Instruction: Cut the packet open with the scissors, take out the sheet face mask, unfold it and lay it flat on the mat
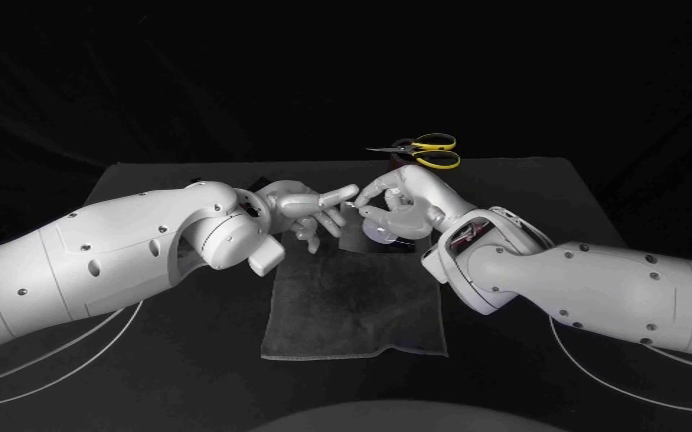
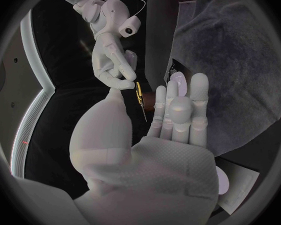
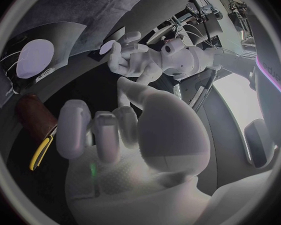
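Note:
The packet [image 1: 378, 235], dark with a pale round print, lies flat at the far edge of the grey mat [image 1: 353, 302]. Another like it lies on the table beside the mat in the right wrist view [image 3: 37, 55] and the left wrist view [image 2: 231, 185]. My right hand [image 1: 397, 204] hovers well above the packet on the mat with loosely curved fingers and holds nothing I can see. My left hand [image 1: 306, 210] is beside it with curved fingers, empty; its thumb nearly meets the right hand's fingertips [image 2: 125, 82]. The yellow-handled scissors [image 1: 430, 150] lie behind both hands, untouched.
The mat [image 2: 240, 60] spreads toward me between the two forearms. The scissors [image 3: 40, 152] have a grey metal tip pointing to the picture's left in the head view. Black table runs to both sides of the mat.

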### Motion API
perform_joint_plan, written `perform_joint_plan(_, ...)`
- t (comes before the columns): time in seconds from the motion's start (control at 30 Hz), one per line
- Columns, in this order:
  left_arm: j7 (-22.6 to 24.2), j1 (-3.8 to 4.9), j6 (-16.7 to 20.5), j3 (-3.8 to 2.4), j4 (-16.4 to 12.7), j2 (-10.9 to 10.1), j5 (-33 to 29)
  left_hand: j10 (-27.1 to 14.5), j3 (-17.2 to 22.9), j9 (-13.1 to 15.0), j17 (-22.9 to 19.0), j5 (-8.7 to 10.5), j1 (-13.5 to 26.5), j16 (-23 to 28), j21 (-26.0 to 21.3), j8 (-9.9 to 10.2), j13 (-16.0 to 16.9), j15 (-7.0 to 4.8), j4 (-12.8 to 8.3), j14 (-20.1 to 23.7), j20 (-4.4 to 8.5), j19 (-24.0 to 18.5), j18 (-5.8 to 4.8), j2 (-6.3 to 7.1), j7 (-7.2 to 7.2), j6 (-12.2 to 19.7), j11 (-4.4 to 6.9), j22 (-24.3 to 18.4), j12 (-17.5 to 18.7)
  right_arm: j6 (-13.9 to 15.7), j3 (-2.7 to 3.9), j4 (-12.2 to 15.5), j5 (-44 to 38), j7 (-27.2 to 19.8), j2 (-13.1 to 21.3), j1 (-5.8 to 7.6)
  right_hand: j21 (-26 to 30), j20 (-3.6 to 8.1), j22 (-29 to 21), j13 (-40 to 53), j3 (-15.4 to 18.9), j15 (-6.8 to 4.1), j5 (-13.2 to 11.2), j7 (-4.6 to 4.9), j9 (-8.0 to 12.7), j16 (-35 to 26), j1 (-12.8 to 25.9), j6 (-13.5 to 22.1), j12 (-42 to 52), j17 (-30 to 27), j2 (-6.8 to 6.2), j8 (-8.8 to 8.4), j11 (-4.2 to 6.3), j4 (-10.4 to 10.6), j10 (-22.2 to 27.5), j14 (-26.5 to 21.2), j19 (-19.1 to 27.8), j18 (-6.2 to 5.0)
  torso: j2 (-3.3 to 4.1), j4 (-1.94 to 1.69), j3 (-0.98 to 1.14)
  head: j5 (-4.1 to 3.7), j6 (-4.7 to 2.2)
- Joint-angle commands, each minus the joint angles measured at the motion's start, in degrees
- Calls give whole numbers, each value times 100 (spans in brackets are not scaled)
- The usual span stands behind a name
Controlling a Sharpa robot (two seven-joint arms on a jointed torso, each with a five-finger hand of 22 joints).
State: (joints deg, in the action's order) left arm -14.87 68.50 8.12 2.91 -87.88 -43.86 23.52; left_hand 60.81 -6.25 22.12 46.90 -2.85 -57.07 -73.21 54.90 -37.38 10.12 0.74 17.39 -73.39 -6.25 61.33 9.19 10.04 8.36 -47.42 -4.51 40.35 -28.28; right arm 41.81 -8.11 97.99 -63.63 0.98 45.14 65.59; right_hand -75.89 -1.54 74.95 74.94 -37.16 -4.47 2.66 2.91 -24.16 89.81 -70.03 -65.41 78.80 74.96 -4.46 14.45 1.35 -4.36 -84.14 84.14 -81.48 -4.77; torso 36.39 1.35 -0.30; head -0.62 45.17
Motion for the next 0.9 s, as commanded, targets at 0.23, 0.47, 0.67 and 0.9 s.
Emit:
perform_joint_plan(0.23, 165, 6, -36, -5, 62, 8, -99, -72, 149, 39, -50, 4, -28, -21, -72, 70, 13, 11, -26, 80, -9, -28, 93, -324, 20, 17, -28, -51, -29, -34, 12, -99, 291, -28, 72, 5, 6, 4, 704, 741, -56, -44, 12, -26, -874, 5, 63, 51, -1, 1488, -4, 318, 37, -7, -360, 581, -15, 106, 2, -8, -3, -10, -7)
perform_joint_plan(0.47, 616, 6, 88, -4, 187, 26, 105, -555, 784, -72, -722, -4, -1545, 202, -292, 295, 1, 149, -331, 552, -133, -283, 121, -1127, 172, 531, -181, -261, -58, -174, 14, -184, 433, -28, 324, 29, 368, -49, 522, 524, -17, 48, 9, 139, -982, -229, 164, 614, -385, 1228, -136, 131, -95, -5, -234, 496, 205, 30, -2, 6, -1, -22, -20)
perform_joint_plan(0.67, 1332, -7, 392, 24, 388, 163, 1338, -758, 3148, -548, -1477, -1, -3079, 536, -214, 708, -162, 144, -1006, 1205, -115, -594, 128, -529, 163, 198, -219, -129, -101, -488, 12, -230, 652, -8, 642, 38, 497, -146, 462, 466, 163, 167, 11, 303, -863, -318, 261, 913, -513, 1133, -241, -133, -233, 43, -176, 459, 276, 11, 0, 9, 6, -67, -41)
perform_joint_plan(0.9, 1732, -133, 652, 93, 769, 459, 2991, -622, 3763, -694, -1439, 7, -2871, 388, 7, 813, -144, 116, -1241, 1079, -106, -659, 138, -27, 144, 53, -147, 45, -332, -753, -11, -346, 737, 97, 875, -3, 545, -180, 440, 446, 195, 194, 12, 324, -819, -351, 226, 917, -561, 1098, -248, -192, -255, 28, -154, 445, 301, -1, 2, 24, 11, -100, -55)
